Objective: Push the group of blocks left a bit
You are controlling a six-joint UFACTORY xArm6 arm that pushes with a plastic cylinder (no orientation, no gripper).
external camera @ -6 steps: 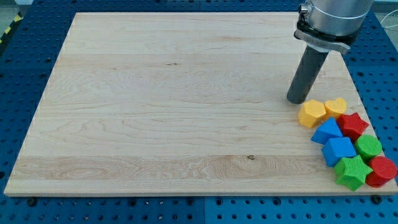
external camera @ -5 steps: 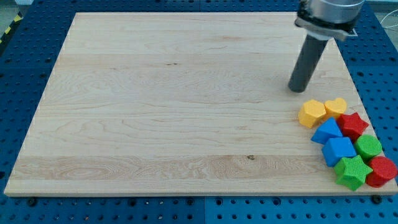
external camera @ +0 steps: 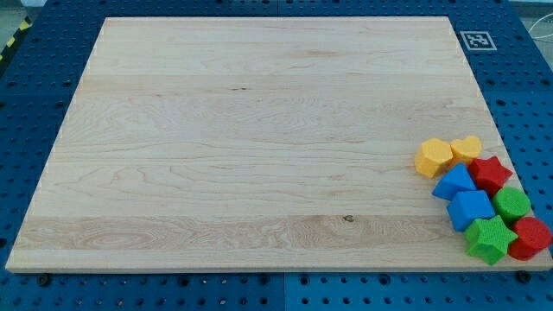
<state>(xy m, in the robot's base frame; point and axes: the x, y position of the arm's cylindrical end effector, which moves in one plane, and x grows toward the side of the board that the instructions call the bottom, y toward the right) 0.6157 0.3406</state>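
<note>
A tight group of blocks sits at the wooden board's (external camera: 242,138) lower right corner. An orange hexagon (external camera: 433,158) and a yellow heart (external camera: 467,149) are at its top. Below them are a red star (external camera: 492,174), a blue triangular block (external camera: 454,182), a blue cube (external camera: 471,210), a green cylinder (external camera: 512,204), a green star (external camera: 490,239) and a red cylinder (external camera: 530,238). The rod and my tip do not show in the camera view.
A small black-and-white marker tag (external camera: 476,40) lies at the board's upper right corner. Blue perforated table (external camera: 34,78) surrounds the board on all sides.
The rod stood just above the orange hexagon, moved toward the view's top, and has now left the view. The blocks have not moved.
</note>
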